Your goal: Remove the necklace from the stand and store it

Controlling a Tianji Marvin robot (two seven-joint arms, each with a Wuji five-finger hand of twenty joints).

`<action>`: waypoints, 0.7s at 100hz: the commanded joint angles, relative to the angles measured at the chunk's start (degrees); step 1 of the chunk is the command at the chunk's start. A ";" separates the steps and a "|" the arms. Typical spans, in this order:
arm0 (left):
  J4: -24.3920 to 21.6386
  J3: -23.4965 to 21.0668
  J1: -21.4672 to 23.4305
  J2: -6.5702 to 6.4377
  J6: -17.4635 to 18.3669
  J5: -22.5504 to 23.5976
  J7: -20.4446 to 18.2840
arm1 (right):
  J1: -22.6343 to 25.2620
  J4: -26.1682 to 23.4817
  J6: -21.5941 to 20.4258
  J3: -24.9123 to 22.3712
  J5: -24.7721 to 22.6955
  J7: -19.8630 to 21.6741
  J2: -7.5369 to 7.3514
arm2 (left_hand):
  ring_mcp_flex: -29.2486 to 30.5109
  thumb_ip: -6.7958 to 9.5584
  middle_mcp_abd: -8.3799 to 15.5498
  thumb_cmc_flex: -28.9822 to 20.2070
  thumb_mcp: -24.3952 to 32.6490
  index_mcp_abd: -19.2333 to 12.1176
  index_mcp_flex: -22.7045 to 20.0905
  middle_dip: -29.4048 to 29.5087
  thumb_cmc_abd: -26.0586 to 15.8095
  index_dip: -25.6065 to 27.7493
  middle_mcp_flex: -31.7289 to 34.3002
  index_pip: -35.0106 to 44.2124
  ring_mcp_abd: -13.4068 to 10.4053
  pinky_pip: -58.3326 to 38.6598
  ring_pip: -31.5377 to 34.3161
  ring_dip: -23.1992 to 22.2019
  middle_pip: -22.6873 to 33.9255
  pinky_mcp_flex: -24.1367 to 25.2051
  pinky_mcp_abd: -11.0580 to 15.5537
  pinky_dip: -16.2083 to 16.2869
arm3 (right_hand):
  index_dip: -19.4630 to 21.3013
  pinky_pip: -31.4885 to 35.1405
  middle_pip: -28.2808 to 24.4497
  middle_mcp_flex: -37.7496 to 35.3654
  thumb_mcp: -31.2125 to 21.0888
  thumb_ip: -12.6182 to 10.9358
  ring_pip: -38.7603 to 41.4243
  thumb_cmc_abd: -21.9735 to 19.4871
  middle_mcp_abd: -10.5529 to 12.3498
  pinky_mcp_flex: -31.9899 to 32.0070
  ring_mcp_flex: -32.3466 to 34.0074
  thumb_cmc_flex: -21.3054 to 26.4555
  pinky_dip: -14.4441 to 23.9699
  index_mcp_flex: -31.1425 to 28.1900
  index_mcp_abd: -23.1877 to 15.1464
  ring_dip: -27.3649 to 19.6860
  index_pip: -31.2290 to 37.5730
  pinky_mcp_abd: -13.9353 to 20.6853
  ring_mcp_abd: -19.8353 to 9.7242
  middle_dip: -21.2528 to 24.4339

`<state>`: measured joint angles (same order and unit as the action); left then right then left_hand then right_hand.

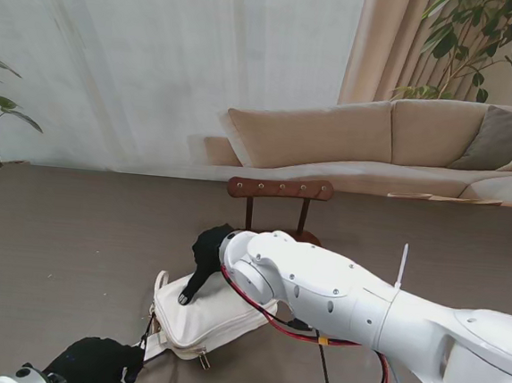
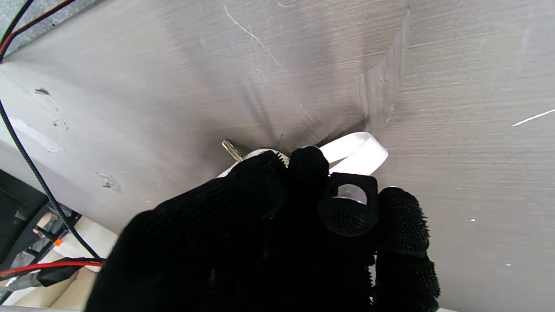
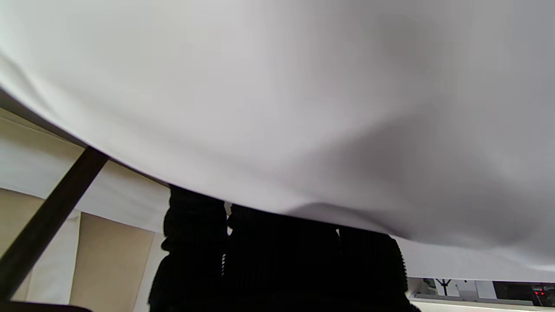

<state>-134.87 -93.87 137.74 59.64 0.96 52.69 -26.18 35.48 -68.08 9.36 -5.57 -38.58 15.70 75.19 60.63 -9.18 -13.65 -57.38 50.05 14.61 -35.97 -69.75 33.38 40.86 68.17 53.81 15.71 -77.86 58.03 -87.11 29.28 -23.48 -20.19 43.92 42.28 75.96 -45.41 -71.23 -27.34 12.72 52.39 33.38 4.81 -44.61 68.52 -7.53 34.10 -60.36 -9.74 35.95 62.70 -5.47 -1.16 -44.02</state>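
At our left, near the worktop [image 1: 54, 246] edge, our left hand [image 1: 93, 365] pinches the strap [image 2: 360, 151] of the white pouch [image 1: 209, 317]. Right hand [image 1: 207, 257] presses fingertips on the pouch; grip unclear. Farther off stands the wooden stand [image 1: 280, 190]; we cannot make out the necklace.

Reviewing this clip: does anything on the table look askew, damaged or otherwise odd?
Nothing looks damaged. The white pouch lies askew to the table edge, right hand pressing on it, left hand at its strap. No necklace can be made out on the wooden stand.
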 commanded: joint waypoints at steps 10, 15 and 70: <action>-0.84 2.53 0.76 -0.42 0.48 0.26 -3.06 | 0.02 5.54 1.21 0.90 -0.11 1.11 -0.38 | -1.29 -0.14 -0.33 -1.02 -0.55 -7.75 -5.91 -0.59 -0.73 1.66 -0.64 10.90 -1.76 -2.06 1.78 -1.88 0.24 1.39 1.51 0.45 | -0.17 2.59 0.25 -1.79 -11.93 -11.26 7.03 -3.68 -2.78 1.31 6.94 36.48 1.99 -1.69 0.78 2.11 -1.43 1.59 2.18 -0.50; -0.85 3.32 0.79 -0.52 0.30 0.57 -3.30 | -0.10 6.28 1.28 1.06 0.10 1.06 0.01 | -1.29 -0.13 -0.33 -1.02 -0.57 -7.77 -5.86 -0.60 -0.77 1.62 -0.66 10.87 -1.76 -2.04 1.80 -1.90 0.24 1.44 1.54 0.44 | -0.05 2.60 0.15 -1.74 -11.78 -11.26 7.59 -3.72 -2.94 1.05 6.93 36.61 2.16 -1.71 0.79 2.44 -1.51 1.64 2.00 -0.64; -0.83 11.60 -3.66 -1.48 1.58 1.48 -3.60 | -0.76 7.38 3.45 1.27 1.06 1.97 0.59 | -1.30 -0.09 -0.45 -1.08 -0.65 -7.70 -5.83 -0.58 -0.74 1.52 -0.58 10.97 -1.81 -2.37 2.19 -2.13 0.38 1.52 1.56 0.55 | 0.65 2.37 0.12 -1.82 -11.36 -11.23 9.36 -3.81 -3.16 0.09 6.94 37.00 2.91 -1.71 1.46 3.45 -1.67 1.50 1.49 -0.87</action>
<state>-134.68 -83.14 134.57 58.16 1.52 54.26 -28.59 34.43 -62.92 11.88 -4.76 -36.79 16.12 77.35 60.56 -9.18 -13.62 -57.38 49.79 12.62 -37.96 -69.79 33.38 40.95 67.58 59.72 15.65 -77.86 58.05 -87.71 29.21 -23.24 -19.93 43.92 43.03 75.97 -44.31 -71.27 -27.27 12.77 54.70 34.61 4.59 -44.77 69.64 -13.50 35.58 -60.38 -9.19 37.31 61.77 -4.90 -1.46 -44.73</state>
